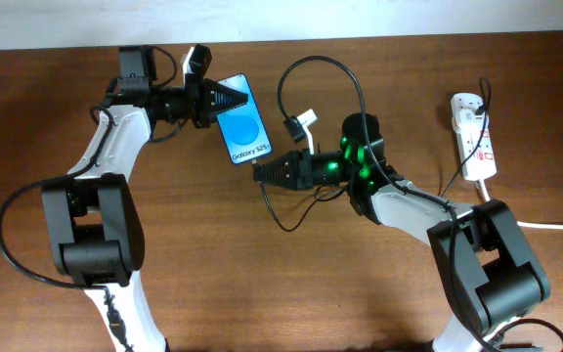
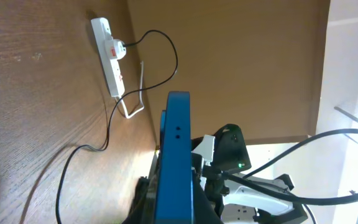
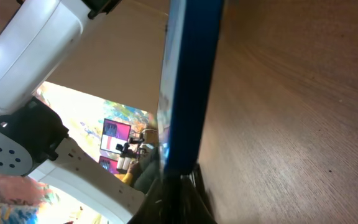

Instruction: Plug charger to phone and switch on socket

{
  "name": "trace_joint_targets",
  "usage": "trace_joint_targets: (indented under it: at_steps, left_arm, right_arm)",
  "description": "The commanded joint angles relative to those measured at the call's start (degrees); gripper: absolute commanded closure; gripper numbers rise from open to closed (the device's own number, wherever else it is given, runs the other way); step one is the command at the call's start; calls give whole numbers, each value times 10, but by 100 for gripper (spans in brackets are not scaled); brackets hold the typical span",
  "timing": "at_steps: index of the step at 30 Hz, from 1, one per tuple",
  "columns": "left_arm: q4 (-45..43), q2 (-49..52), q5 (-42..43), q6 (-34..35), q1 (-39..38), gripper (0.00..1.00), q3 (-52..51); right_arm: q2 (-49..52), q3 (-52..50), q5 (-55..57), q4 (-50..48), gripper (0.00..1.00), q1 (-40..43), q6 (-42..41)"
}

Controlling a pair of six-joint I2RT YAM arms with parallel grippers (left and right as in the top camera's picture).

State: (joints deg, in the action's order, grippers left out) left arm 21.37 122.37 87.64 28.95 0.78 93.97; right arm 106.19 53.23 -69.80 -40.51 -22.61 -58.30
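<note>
The phone (image 1: 240, 122), blue screen up, is held tilted above the table at the back centre. My left gripper (image 1: 218, 99) is shut on its far end. In the left wrist view the phone's blue edge (image 2: 176, 149) stands between the fingers (image 2: 176, 198). My right gripper (image 1: 261, 172) is shut on the charger's connector tip, pressed against the phone's near edge (image 3: 188, 81). The fingers (image 3: 179, 190) meet there, and the tip itself is too dark to make out. The black charger cable (image 1: 319, 62) loops toward the socket (image 1: 473, 137), where its plug (image 1: 471, 102) sits.
The socket's thick white cord (image 1: 555, 227) runs off to the right edge. Slack black cable (image 1: 283, 217) lies on the table under my right arm. The socket (image 2: 107, 53) and cable (image 2: 166, 56) also show in the left wrist view. A small white camera mount is on my right gripper.
</note>
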Motion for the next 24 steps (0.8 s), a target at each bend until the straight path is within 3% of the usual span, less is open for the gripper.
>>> trace_joint_targets:
  at_steps: [1, 24]
  left_arm:
    - [-11, -4, 11, 3, 2, 100, 18]
    - [-9, -4, 26, 3, 1, 100, 18]
  right_arm:
    - [4, 1, -16, -5, 96, -3, 5]
    - [4, 1, 6, -5, 96, 4, 6]
